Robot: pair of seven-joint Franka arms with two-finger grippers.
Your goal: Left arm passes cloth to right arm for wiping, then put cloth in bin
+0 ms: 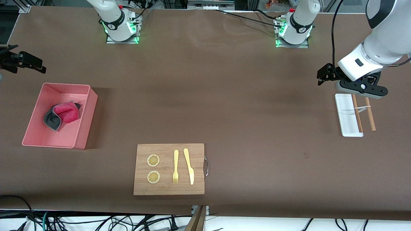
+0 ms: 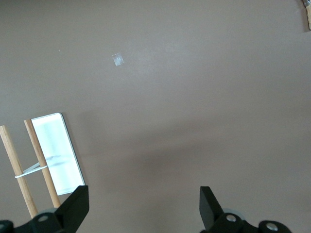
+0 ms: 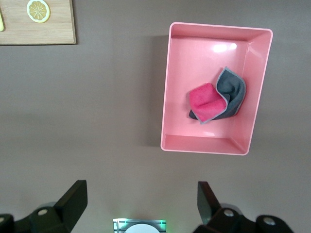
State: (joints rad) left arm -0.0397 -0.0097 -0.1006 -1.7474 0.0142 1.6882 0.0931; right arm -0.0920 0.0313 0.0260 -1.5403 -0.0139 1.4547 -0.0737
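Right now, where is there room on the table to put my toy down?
Bare table lies between the bin and the white tray, above the wooden board. The board is crowded with lemon slices, fork and knife.

Wooden board (image 1: 169,169): lemon slices (image 1: 153,160), fork (image 1: 175,166), knife (image 1: 189,166). White tray (image 1: 348,115); apparently chopsticks (image 1: 369,113).

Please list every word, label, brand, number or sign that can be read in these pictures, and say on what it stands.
No text can be read.
Small dark mark on each white arm base: too small to read.
Salmon-pink plastic bin, magenta and grey cloth, wooden board, small white tray: no lettering visible.
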